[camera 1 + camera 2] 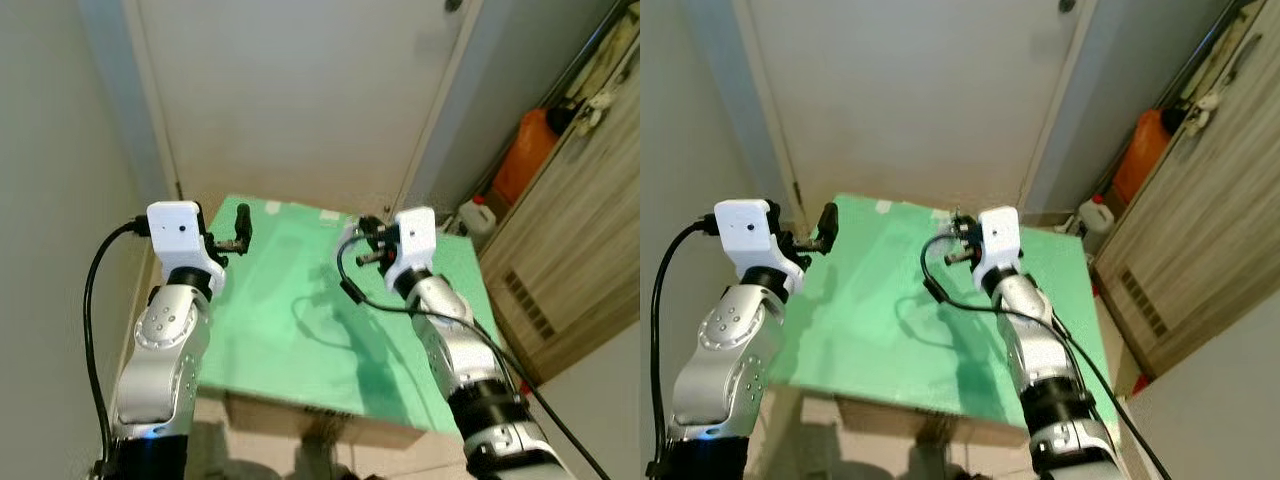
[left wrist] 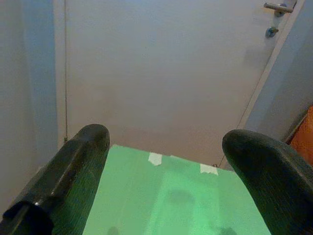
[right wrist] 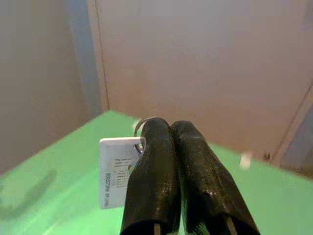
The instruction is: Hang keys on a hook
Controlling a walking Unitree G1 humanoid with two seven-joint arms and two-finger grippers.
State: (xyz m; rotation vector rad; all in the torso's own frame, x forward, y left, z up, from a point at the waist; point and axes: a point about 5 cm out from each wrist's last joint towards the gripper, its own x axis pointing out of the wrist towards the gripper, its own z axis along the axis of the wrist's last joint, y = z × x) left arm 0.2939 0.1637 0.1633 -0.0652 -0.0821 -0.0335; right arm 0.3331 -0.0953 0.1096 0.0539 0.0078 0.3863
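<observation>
My right gripper [image 3: 168, 142] is shut on a key ring [image 3: 141, 126] with a white printed tag [image 3: 117, 171], held above the green table [image 1: 290, 330]; in the head views it [image 1: 362, 240] hovers over the table's far right part. My left gripper [image 2: 166, 161] is open with nothing between its fingers, raised over the table's far left corner [image 1: 240, 228]. A white door [image 1: 300, 90] stands behind the table, with its handle [image 2: 279, 7] high up in the left wrist view. I see no hook.
An orange container [image 1: 525, 150] and a white jug [image 1: 478, 215] stand on the floor at the back right. A wooden cabinet [image 1: 570, 250] runs along the right side. Grey walls close in on the left.
</observation>
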